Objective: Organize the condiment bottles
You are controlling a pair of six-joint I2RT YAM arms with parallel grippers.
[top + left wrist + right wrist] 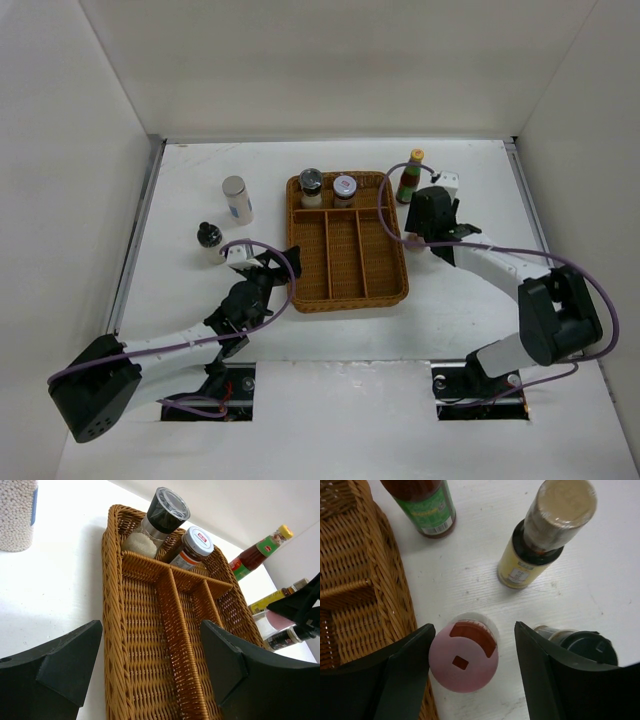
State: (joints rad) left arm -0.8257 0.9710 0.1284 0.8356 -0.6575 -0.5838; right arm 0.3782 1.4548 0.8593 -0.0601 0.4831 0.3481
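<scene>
While the right gripper (472,635) straddles the pink-lidded jar (464,662) beside the tray's (350,580) right edge, jaws apart, that jar looks light, rigid, slick: grip below its lid; left gripper (150,645) gapes empty.

Top cam: right gripper (432,213) hides the jars standing under it; labels on the black-capped grinder (311,186) & grey-lidded jar (344,188) too small to read. Right wrist cam: green-labelled bottle (426,507) cut off by top edge, black-lidded jar (585,644) mostly behind one finger (555,690). Left wrist cam: white cylinder (17,515) clipped at top-left corner; pink-lidded jar (272,623) partly masked by right gripper
</scene>
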